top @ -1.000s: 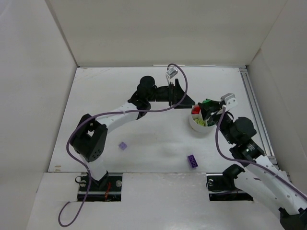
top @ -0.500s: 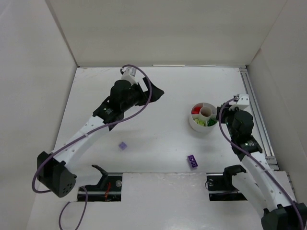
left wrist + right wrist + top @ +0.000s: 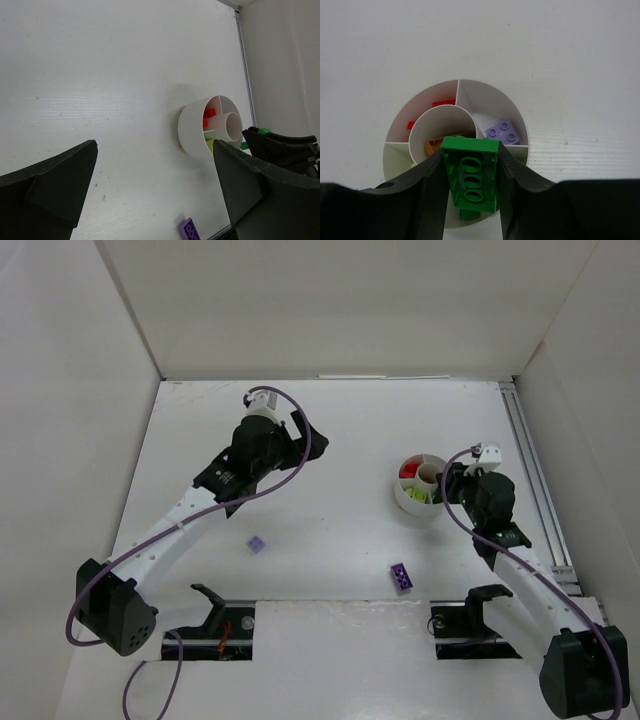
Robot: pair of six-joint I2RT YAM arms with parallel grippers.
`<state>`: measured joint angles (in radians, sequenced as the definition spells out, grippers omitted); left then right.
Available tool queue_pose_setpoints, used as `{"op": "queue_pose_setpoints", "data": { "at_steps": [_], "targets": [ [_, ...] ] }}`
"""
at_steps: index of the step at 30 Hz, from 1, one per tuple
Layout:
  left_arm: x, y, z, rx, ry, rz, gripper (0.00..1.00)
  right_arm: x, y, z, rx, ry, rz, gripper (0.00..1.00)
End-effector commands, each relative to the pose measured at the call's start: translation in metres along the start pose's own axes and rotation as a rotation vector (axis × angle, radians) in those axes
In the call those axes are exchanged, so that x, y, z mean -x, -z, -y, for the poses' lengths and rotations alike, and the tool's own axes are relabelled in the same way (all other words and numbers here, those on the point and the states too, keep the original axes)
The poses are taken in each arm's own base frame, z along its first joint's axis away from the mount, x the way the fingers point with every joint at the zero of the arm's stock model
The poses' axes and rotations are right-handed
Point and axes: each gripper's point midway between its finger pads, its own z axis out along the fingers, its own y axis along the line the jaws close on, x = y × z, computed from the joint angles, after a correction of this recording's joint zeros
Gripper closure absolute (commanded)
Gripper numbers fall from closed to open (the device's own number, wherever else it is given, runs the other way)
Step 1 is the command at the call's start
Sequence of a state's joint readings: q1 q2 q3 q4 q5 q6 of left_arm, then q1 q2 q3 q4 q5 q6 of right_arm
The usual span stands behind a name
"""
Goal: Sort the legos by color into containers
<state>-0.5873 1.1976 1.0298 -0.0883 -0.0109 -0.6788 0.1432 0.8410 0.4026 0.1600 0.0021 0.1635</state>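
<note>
Top external view puts two loose bricks nearer than the dish (image 3: 408,504): a purple brick (image 3: 401,576) and a small lilac brick (image 3: 257,544), both unsorted. Over the dish, the right gripper (image 3: 470,167) pinches a green brick (image 3: 470,181), not yet dropped; red bricks (image 3: 443,103), an orange brick (image 3: 434,146) and a lilac piece (image 3: 502,132) already sit inside. Beyond the dish's left, the left gripper (image 3: 312,435) gapes empty.

Right jaws clamped either side of a green lego (image 3: 470,176), hollow underside facing the camera, at 6 o'clock in frame. It hangs over the white dish (image 3: 489,100) on the worktop (image 3: 550,50), covering the dish's 6 o'clock part. Central cup (image 3: 445,118) holds an orange lego (image 3: 435,146). Red legos (image 3: 443,103) sit in the 10–11 o'clock wedge, a lilac lego (image 3: 503,132) in the 3 o'clock wedge. The 8 o'clock wedge looks lime-tinted, contents mostly hidden.
</note>
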Motion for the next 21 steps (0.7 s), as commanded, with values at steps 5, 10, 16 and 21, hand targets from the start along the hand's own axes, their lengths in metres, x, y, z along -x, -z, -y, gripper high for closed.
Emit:
{"op": "queue_pose_setpoints", "data": {
  "at_steps": [5,10,16,21],
  "targets": [
    [-0.004,0.002,-0.004,0.014,0.012,-0.006,0.0,0.022,-0.005,-0.006,0.052,-0.003,0.131,0.65],
    [-0.004,0.008,-0.004,0.016,0.021,-0.008,0.0,0.017,-0.008,-0.001,0.039,0.005,0.131,0.51],
    [-0.005,0.013,-0.011,0.046,0.042,-0.004,0.0,0.009,-0.011,-0.003,0.055,0.006,0.104,0.36],
    [-0.014,0.016,-0.023,0.099,0.059,-0.027,0.0,0.017,-0.005,-0.012,0.111,0.01,0.129,0.33]
  ]
}}
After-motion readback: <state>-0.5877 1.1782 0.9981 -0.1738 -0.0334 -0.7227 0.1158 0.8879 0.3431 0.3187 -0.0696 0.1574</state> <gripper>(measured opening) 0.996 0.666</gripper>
